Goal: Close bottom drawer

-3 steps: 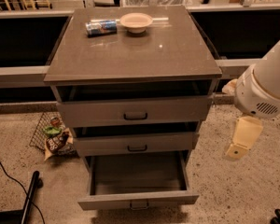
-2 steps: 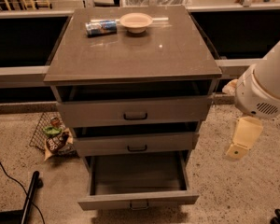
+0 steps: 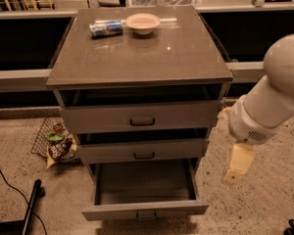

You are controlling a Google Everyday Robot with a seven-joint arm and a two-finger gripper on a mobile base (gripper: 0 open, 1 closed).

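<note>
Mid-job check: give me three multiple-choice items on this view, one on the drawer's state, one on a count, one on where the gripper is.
1. The bottom drawer is: A. shut flush B. pulled far out C. taken out and set on the floor.
2. Things on top of the cabinet: A. none B. two C. four.
3. The gripper is: A. inside the bottom drawer B. on top of the cabinet C. in the air to the right of the cabinet.

Answers:
1 B: its inside shows, well ahead of the two fronts above.
2 B: a can and a bowl.
3 C: it hangs beside the lower drawers, apart from them.
</note>
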